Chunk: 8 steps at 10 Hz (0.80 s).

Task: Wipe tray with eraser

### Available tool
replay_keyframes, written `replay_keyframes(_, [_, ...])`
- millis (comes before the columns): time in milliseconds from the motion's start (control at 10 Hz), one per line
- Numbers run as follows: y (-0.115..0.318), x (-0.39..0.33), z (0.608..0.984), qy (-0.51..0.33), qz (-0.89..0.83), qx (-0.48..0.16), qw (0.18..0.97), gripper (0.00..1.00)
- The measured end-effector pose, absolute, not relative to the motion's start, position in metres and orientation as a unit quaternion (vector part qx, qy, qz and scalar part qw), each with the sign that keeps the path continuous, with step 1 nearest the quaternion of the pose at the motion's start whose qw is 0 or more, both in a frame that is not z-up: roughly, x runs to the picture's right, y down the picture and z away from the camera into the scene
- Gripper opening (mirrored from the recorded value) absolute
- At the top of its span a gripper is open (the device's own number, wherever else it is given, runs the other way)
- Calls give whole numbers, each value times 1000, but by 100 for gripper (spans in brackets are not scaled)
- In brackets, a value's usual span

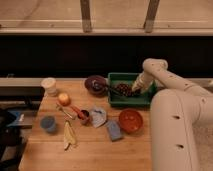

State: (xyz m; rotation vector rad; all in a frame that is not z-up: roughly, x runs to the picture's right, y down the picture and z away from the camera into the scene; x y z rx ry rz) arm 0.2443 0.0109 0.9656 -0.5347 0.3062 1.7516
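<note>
The dark-green tray (116, 102) stands at the back right of the wooden table. A dark reddish lump (122, 89) lies inside it. My gripper (136, 90) reaches down from the white arm (160, 75) into the tray's right half, next to the lump. I cannot make out whether it holds anything. A blue-grey rectangular block (114, 130), possibly the eraser, lies on the table in front of the tray, left of the round orange bowl (130, 120).
A dark bowl (96, 84) sits left of the tray, with a white cup (49, 86) and an orange fruit (64, 98) further left. A crumpled pale packet (98, 116), a blue cup (48, 123) and a banana (69, 135) lie nearer. My arm's white body (175, 130) fills the right side.
</note>
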Motion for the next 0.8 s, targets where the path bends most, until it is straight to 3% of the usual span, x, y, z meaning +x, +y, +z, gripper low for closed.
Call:
replay_keyframes(500, [34, 272, 930, 129, 764, -229, 590, 11])
replay_keyframes(800, [32, 302, 941, 135, 783, -221, 566, 11])
